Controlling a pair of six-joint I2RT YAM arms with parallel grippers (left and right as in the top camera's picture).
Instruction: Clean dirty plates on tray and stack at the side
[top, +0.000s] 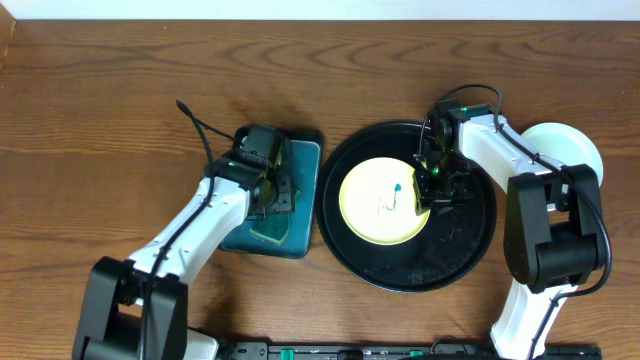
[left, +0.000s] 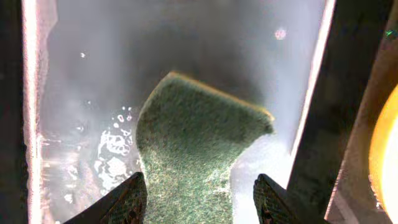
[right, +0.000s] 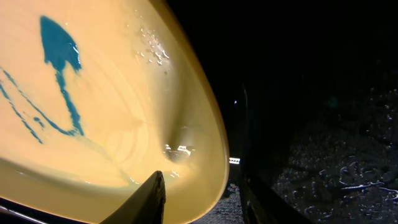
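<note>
Yellow plate: the yellow plate (top: 375, 200) lies in the middle of the black tray (top: 470, 250). It is not clean yet; teal marks (right: 59, 43) show on its face.

Right gripper: the right gripper (right: 202, 196) is part open astride the right rim of the yellow plate, one finger inside the rim and the other in the dark outside it. I think it is going to hold the plate there so that it does not slide when it is wiped.

Sponge: the sponge (left: 193, 149) lies flat in the teal tray (top: 305, 160), left of the black tray. The floor of this tray is wet with water drops (left: 112, 149), so it seems to be the place where the sponge takes water.

Left gripper: the left gripper (left: 199, 199) is low over the sponge with its fingers apart, one on each side. A gap shows at the right finger, so nothing is gripped.

Pale plates: something round and pale (top: 575, 145) rests on the tabletop (top: 120, 120) to the right, partly behind the right arm. It is probably the stack at the side; how many pale plates are there I cannot tell.

Step in hand: probably the sponge must be taken and brought to the marks on the yellow plate.

Risk: a wet sponge can slip from the fingers.
</note>
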